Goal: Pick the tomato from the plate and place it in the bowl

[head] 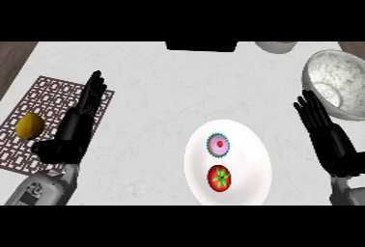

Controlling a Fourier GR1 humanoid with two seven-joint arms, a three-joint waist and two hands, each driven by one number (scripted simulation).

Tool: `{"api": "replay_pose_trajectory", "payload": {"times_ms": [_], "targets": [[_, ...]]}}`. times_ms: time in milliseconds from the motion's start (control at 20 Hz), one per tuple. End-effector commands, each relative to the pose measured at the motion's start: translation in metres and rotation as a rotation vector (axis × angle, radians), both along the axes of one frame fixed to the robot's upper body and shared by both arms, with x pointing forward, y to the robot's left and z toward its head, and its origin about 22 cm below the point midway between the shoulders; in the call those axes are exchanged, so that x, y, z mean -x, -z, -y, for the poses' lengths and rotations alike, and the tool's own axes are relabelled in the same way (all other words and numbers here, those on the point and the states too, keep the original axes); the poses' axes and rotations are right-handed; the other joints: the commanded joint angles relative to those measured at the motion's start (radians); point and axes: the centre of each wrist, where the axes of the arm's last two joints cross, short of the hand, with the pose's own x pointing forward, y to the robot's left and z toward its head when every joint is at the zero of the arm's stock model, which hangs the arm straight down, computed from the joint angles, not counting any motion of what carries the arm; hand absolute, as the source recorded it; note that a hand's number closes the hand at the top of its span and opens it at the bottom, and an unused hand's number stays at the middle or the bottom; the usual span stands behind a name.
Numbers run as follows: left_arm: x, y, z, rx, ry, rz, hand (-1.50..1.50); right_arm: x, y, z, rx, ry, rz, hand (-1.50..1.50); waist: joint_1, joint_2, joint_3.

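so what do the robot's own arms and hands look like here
Both hands are black, with slim segmented fingers and a thumb: the left hand and the right hand look alike. Each sits on a light grey forearm with a rounded casing; the left forearm shows darker panel marks, the right forearm barely enters view. No cables or sleeves show.

Lemon (pixel 30 126) lying on a patterned mat (pixel 50 96) at the counter's (pixel 164 87) left; pink cupcake (pixel 219 144); dark box (pixel 201 46) at the far edge.
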Motion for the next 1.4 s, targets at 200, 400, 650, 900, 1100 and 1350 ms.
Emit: {"api": "replay_pose_trajectory", "payload": {"times_ms": [200,400,650,900,1100,1350], "targets": [[0.021,0.028,0.0,0.183,0.096,-0.207,0.0,0.039,-0.016,-0.041,0.248,0.162,0.08,1.5,-0.054,-0.032,0.021],[0.024,0.037,0.01,0.241,0.091,-0.294,0.0,0.072,0.034,-0.022,0.284,0.609,-0.073,-1.5,-0.127,-0.033,0.021],[0.023,0.037,0.024,0.257,0.183,-0.325,0.0,0.123,0.025,-0.118,0.39,0.345,0.159,-1.5,-0.056,-0.027,0.022],[0.023,0.031,0.02,0.259,0.181,-0.337,0.0,0.156,0.048,-0.09,0.756,0.325,-0.004,-1.5,-0.053,-0.023,0.015],[0.018,0.028,0.018,0.25,0.193,-0.311,0.0,0.153,0.033,-0.083,0.865,0.396,-0.141,-1.5,-0.053,-0.016,0.012],[0.015,0.029,0.022,0.26,0.209,-0.327,0.0,0.155,0.013,-0.112,0.932,0.327,-0.353,-1.5,-0.03,-0.01,0.012]]}}
